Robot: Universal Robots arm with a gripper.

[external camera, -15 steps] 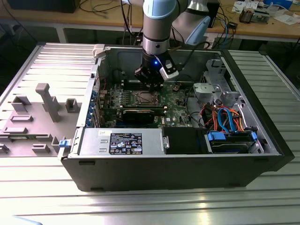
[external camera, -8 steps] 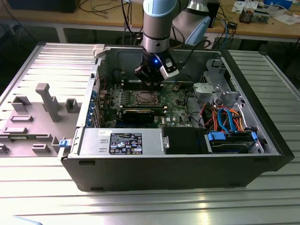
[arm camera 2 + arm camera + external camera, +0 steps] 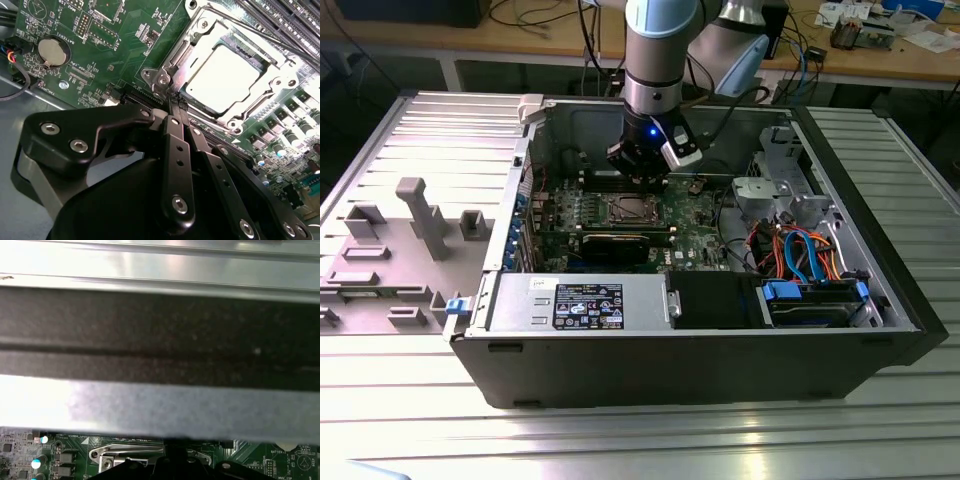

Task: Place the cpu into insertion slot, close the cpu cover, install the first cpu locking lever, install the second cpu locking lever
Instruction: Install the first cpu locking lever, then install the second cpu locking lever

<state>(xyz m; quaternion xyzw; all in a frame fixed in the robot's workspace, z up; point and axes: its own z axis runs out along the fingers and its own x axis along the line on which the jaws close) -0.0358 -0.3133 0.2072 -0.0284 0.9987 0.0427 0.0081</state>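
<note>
The cpu (image 3: 225,75) lies flat in the insertion slot (image 3: 625,208) on the green motherboard, its pale metal top showing through the window of the cpu cover (image 3: 200,27). The silver cover lies down over it. A thin metal locking lever (image 3: 265,32) runs along one side of the socket. My gripper (image 3: 173,102) is shut, its black fingers (image 3: 175,145) pressed together with nothing between them. Their tips are at the socket's corner, next to a silver hook (image 3: 160,80). In the exterior view the gripper (image 3: 642,178) hangs just behind the socket inside the open case.
Long black memory slots (image 3: 295,25) flank the socket, and a coin battery (image 3: 52,51) sits on the board. A black graphics card (image 3: 620,243), a power supply (image 3: 580,300) and coloured cables (image 3: 800,250) crowd the case. The case wall (image 3: 160,330) stands close by. A grey fixture (image 3: 420,215) stands outside.
</note>
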